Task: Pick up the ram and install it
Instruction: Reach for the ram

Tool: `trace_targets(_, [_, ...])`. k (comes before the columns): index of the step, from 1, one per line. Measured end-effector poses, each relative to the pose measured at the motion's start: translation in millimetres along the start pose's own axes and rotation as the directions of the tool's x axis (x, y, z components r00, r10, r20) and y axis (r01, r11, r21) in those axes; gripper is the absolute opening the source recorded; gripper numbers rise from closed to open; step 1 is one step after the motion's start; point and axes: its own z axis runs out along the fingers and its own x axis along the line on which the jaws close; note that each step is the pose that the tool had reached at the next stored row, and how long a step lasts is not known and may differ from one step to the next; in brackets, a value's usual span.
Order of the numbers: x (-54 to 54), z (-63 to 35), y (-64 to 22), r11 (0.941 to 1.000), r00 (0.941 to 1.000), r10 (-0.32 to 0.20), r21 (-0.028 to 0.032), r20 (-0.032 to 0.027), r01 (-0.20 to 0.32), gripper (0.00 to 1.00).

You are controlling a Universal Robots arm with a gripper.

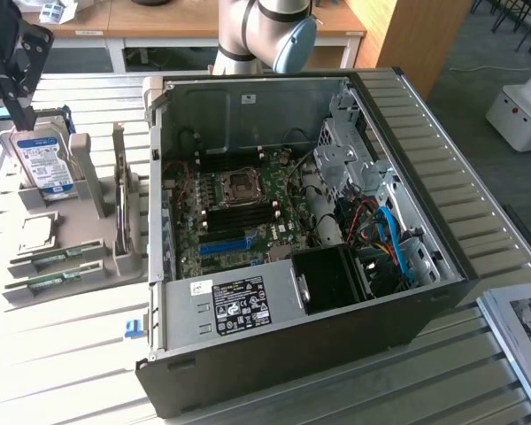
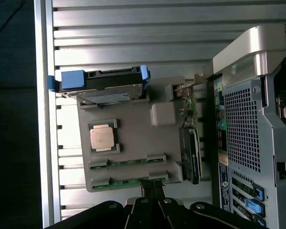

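End effector (image 2: 151,187): clenched, fingers pressed together, nothing between them. In the exterior view you see it (image 1: 18,104) raised off the worktop (image 1: 71,363), above the hard-drive end of the grey holder tray (image 1: 90,257).

Tray contents, working outward from your end effector:
- Nearer ram stick (image 2: 126,182): green, lying flat in the tray's outermost slot, in line with your fingertips in the wrist view. Not gripped.
- Farther ram stick (image 2: 128,163): in the next slot, parallel to the first and just beside it.
- Processor chip (image 2: 103,136): silver, seated in a square recess beyond the sticks.
- Hard drive (image 2: 109,94): blue-labelled, in a blue caddy, leaning upright at the tray's far end.
- Expansion card (image 2: 190,155): standing on edge in the slot on the tray's case side.

Open computer case (image 1: 292,359): lies just beside the tray, to the exterior view's right of your end effector. Inside it you have the motherboard (image 1: 221,212) with a long blue slot (image 1: 223,245), loose cables and a labelled power supply (image 1: 239,305).
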Motion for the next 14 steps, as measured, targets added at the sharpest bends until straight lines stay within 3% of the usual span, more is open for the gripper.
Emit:
trace_targets(7, [-0.3, -0.3, -6.8, 1.0, 1.0, 0.0, -0.0001, 0.0, 0.0, 0.1])
trace_targets(14, [0.5, -0.3, -7.2, 1.0, 1.0, 0.0, 0.0, 0.0, 0.0, 0.1])
